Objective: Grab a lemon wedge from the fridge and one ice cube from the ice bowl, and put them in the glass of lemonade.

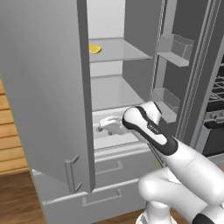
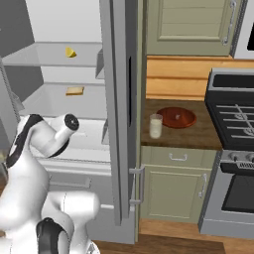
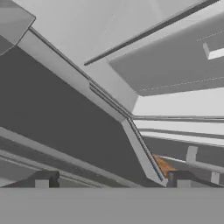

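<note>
In the left base view, the fridge (image 1: 48, 96) stands with its doors swung open, and the lemon wedge (image 1: 94, 48) lies on an upper shelf, partly hidden behind the near door's edge. The gripper (image 1: 101, 126) reaches into the low compartment, well below the wedge.

In the right base view, the lemon wedge (image 2: 71, 52) sits above a flat tan slice (image 2: 75, 91). Right of the door, the glass of lemonade (image 2: 156, 126) stands just beside the ice bowl (image 2: 175, 117) on a wooden counter (image 2: 198, 136); a stove (image 2: 233, 119) adjoins.

In the hand view, the two fingertips (image 3: 43, 179) stand far apart, nothing between them, facing grey fridge walls.
</note>
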